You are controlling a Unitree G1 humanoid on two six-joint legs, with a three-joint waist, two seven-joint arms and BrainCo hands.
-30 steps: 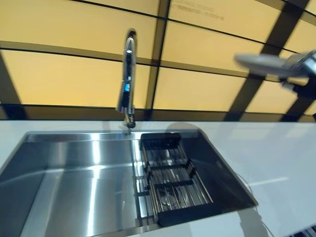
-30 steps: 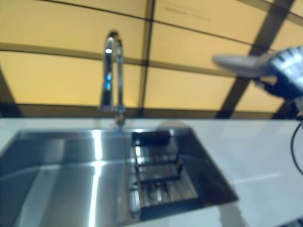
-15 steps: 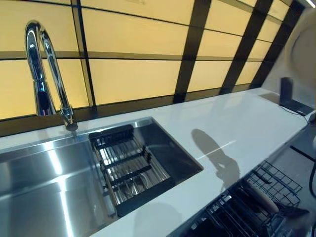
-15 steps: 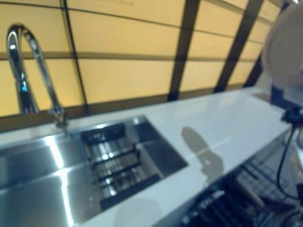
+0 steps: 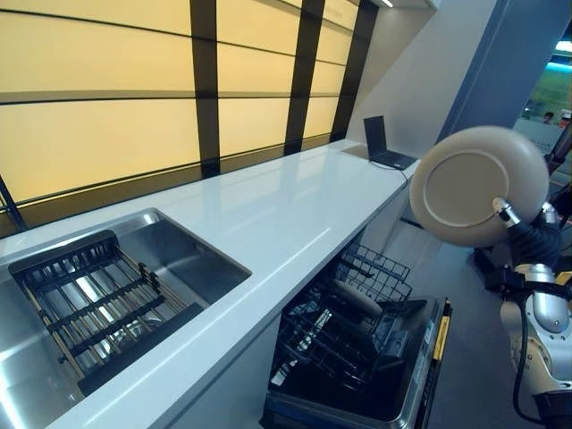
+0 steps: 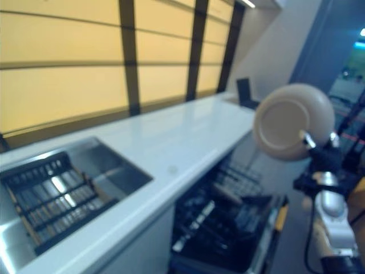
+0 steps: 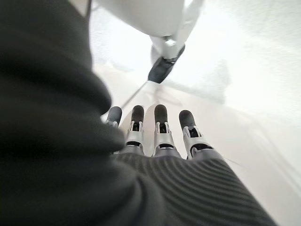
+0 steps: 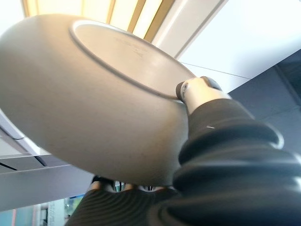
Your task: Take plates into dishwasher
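above the open dishwasher (image 5: 357, 357) right hand (image 5: 527, 234) grips plate (image 5: 478, 183); left hand (image 7: 157, 141) loose.

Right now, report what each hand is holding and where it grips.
The right hand holds a beige plate by its lower rim, thumb on the underside, which faces the camera. The left hand holds nothing, its fingers straight.

Warm light comes from the backlit yellow wall panels (image 5: 107, 116) and reflects as soft glare on the white worktop (image 5: 277, 214) and the steel sink (image 5: 179, 255). The dishwasher rack (image 5: 349, 322) below lies in shade. The right eye view is softer and hazier than the left. In the left wrist view the bright background is washed out and unfocused.
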